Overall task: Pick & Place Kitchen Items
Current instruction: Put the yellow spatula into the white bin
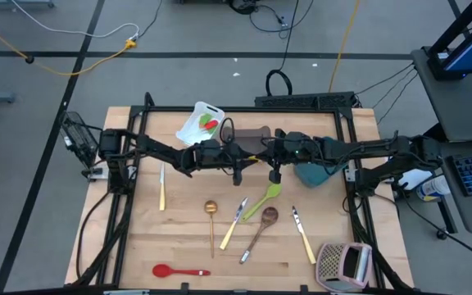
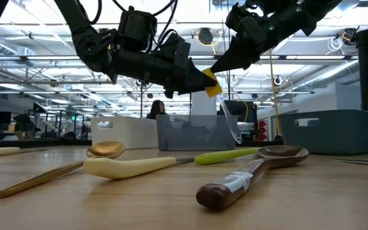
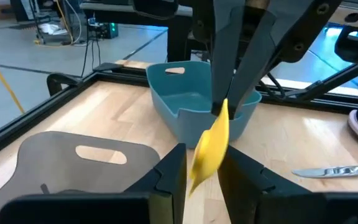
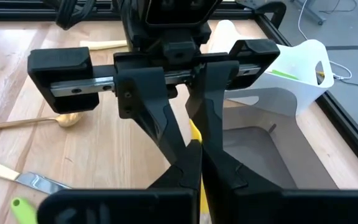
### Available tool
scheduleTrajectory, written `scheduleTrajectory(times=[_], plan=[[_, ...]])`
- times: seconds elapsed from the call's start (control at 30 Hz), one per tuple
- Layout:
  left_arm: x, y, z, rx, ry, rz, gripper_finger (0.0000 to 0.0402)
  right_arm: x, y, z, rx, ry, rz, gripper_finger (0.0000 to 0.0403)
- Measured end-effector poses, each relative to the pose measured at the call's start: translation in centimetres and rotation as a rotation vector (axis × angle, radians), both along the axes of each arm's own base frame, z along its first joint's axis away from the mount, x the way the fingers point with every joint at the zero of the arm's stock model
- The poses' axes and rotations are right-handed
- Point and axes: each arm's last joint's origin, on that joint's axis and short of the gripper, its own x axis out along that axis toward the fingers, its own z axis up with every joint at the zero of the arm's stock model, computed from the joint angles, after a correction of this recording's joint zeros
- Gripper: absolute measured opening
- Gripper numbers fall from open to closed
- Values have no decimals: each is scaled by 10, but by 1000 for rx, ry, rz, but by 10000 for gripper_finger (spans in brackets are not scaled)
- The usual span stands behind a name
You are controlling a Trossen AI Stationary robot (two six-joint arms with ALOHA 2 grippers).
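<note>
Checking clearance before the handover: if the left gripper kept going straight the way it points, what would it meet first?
Most likely the right gripper itself, which pinches the far end of the yellow spatula directly ahead of the left gripper. The teal rectangular tub sits beyond that, though depth is hard to judge.

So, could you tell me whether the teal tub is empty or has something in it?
Empty, as far as shows: the left wrist view looks into the teal tub and sees only bare inside walls, though the yellow spatula hides part of its floor.

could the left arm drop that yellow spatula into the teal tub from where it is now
Probably yes. The left gripper pinches the yellow spatula, but the right gripper grips its other end and hangs before the teal tub; it must release first.
</note>
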Motion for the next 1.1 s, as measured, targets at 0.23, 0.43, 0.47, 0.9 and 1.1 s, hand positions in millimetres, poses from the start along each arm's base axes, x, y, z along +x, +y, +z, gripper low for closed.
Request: scheduleTrajectory(times=[0.23,0.43,0.47,0.9,1.1], plan=[[0,-1,2,30,-17,-9,53,1,0,1,-3,-15,0,0],[0,-1,1,12,-9,-8,17,0,0,0,-2,-5,-1,12],[0,-1,2,3,2,-8,16,0,0,0,-1,1,-1,19],[-73,19,96,-117,302,139,10,-1,-1,-1,-66,20,-19,131],[-107,46,163,-67,466,392,10,1,-2,2,-91,-1,-10,154]])
